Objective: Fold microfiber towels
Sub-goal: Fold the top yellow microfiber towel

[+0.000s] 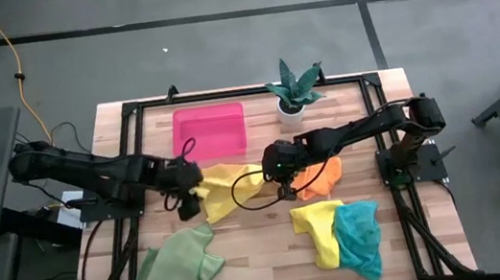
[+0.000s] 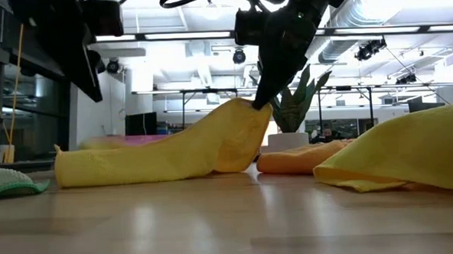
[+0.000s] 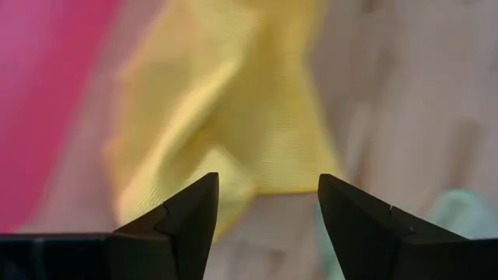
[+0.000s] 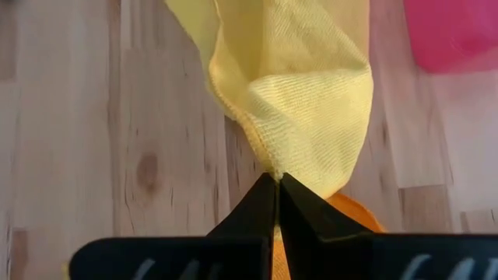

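Five towels are out on the wooden table (image 1: 275,253), and only one is being worked: the yellow towel (image 1: 227,184) lying just in front of the pink tray (image 1: 208,132). The right gripper (image 1: 286,190) has its fingers pinched tight on one edge of that towel and holds it lifted off the wood, so the cloth rises in a peak and slopes down to the table toward the left gripper (image 1: 187,201). That one hovers over the towel's other end with its fingers spread and nothing between them.

I'd say the fold is just getting started, or the cloth is being spread flat for it. Next, the left claw likely needs to come down and take a free corner, so the two arms can stretch the cloth square before doubling it over. With one edge gathered in a bunch, a clean crease looks hard until it is flattened.

Right of the tray stands a potted plant (image 1: 294,88). An orange towel (image 1: 325,177) lies beside the yellow one, partly under the right arm. Farther from the tray, a second yellow towel (image 1: 317,231) overlaps a teal towel (image 1: 360,238), and a green towel (image 1: 176,271) sits apart near the left front corner.

Beyond the table, ceiling lights, ducts and dark frames show.
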You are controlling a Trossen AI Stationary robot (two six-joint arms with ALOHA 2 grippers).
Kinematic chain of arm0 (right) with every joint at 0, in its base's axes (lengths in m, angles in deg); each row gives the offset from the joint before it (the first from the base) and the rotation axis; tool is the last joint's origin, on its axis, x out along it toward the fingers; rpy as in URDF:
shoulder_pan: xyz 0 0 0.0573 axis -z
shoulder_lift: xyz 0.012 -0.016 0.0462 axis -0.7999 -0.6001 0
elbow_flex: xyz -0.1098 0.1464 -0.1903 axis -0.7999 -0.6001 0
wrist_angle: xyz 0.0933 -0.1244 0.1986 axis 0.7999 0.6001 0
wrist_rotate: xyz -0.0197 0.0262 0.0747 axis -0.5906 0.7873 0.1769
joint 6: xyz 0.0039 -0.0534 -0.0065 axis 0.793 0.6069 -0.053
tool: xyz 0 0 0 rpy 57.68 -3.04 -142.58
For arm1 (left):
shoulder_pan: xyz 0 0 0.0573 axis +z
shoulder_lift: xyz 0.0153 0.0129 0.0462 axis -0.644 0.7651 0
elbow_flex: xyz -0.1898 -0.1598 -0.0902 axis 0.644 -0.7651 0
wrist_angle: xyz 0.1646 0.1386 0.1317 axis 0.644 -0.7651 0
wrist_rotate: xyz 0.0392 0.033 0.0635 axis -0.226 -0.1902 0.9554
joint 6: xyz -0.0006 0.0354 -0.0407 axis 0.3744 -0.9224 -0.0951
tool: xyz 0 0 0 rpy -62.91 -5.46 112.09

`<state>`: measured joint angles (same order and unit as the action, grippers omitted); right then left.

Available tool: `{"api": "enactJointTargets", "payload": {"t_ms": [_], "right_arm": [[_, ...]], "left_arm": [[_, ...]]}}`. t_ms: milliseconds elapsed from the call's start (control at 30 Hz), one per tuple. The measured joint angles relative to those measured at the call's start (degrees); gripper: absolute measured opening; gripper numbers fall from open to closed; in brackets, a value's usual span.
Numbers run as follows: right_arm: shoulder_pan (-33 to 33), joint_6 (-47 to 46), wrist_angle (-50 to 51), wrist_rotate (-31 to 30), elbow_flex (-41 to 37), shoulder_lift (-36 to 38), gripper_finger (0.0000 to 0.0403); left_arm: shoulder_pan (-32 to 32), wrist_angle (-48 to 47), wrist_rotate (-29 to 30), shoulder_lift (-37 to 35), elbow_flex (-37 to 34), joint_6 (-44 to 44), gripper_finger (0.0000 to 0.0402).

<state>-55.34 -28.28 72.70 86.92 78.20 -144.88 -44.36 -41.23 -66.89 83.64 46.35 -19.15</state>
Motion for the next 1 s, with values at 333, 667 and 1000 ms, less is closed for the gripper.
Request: {"api": "enactJointTargets", "payload": {"t_ms": [333,667,1000], "right_arm": [[0.0,-0.91,0.6,0.0,0.0,0.0,0.0],[0.09,-1.14,0.21,-0.22,0.0,0.02,0.0],[0.09,-1.45,-0.32,-0.44,0.0,0.04,0.0]], "left_arm": [[-12.72,19.78,3.92,4.83,-9.62,12.82,0.0211],[-14.9,27.1,5.56,17.84,-9.74,15.7,0.0211],[-14.97,26.09,7.57,18.14,-9.84,17.25,0.0103]]}}
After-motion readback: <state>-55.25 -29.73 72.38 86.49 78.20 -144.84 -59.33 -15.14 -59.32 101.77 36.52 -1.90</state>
